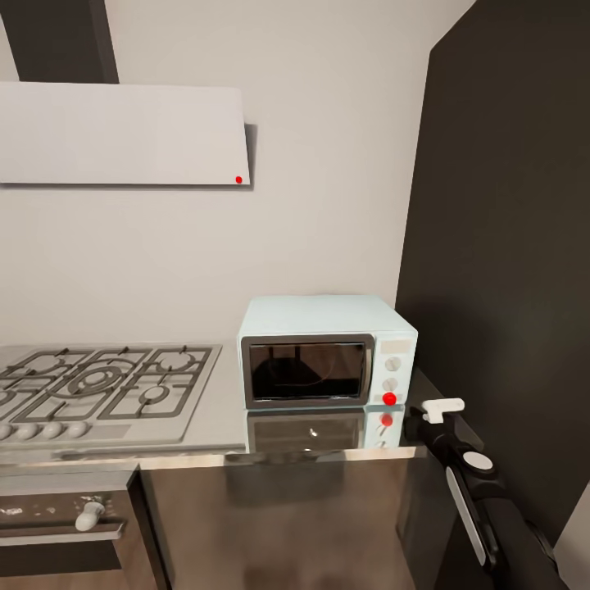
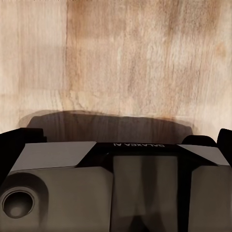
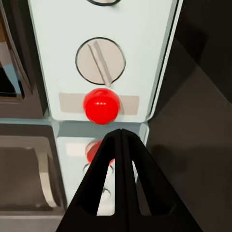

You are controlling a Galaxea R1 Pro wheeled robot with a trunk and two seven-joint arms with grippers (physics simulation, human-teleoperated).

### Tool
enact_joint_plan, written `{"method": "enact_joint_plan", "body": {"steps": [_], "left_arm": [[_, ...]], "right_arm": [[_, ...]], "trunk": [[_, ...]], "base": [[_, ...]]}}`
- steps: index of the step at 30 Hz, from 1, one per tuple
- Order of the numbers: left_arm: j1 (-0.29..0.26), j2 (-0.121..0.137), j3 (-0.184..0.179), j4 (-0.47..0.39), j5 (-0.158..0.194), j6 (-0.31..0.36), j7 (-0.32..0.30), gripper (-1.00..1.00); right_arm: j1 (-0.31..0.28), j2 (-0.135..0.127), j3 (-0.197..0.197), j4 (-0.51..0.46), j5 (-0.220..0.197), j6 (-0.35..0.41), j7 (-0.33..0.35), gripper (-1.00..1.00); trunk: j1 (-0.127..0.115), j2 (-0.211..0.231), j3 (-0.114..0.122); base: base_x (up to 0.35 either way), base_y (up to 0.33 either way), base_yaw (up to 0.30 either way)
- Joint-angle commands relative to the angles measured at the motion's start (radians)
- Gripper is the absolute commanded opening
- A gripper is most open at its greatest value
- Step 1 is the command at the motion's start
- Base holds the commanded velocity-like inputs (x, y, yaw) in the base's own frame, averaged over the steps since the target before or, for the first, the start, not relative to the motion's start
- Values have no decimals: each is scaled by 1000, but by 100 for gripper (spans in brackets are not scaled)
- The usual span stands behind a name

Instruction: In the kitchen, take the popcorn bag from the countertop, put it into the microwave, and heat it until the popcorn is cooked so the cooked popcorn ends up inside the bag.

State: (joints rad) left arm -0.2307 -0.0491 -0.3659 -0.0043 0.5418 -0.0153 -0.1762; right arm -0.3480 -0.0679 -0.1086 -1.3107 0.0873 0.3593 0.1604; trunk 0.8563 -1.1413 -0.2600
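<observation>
The pale mint-blue microwave (image 1: 328,352) stands on the reflective grey countertop (image 1: 221,414) against the wall, with its dark glass door closed. Behind the glass I make out only a dim shape; whether it is the popcorn bag I cannot tell. My right gripper (image 1: 424,407) is shut with nothing in it, just right of the microwave's lower front corner. In the right wrist view its fingertips (image 3: 121,133) meet just below the red light dot (image 3: 101,105), under a round knob (image 3: 100,61).
A gas hob (image 1: 98,385) lies left of the microwave, under a white hood (image 1: 123,135). A tall dark cabinet (image 1: 508,246) closes the right side. An oven front with a knob (image 1: 88,516) sits below. The left wrist view looks down on wooden floor (image 2: 125,58) and my own base (image 2: 116,183).
</observation>
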Motion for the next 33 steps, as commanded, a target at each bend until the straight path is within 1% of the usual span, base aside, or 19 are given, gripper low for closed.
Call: {"method": "enact_joint_plan", "body": {"steps": [1, 13, 25, 29, 33], "left_arm": [[-1, 0, -8, 1, 10, -2, -3, 100], [-1, 1, -8, 1, 10, -2, -3, 100], [-1, 0, -8, 1, 10, -2, -3, 100], [-1, 0, -8, 1, 10, -2, -3, 100], [-1, 1, -8, 1, 10, -2, -3, 100]], "right_arm": [[-1, 0, -2, -1, 9, 5, 8, -100], [0, 3, 1, 12, 10, 1, 7, -100], [0, 7, -2, 24, 11, 1, 4, -100], [0, 7, 0, 86, 16, -16, 3, -100], [0, 7, 1, 101, 17, -34, -5, -100]], "trunk": [[0, -1, -1], [0, -1, -1], [0, -1, -1], [0, -1, -1], [0, -1, -1]], "base": [[91, 0, 0], [249, 0, 0], [10, 0, 0], [6, 0, 0], [130, 0, 0]]}}
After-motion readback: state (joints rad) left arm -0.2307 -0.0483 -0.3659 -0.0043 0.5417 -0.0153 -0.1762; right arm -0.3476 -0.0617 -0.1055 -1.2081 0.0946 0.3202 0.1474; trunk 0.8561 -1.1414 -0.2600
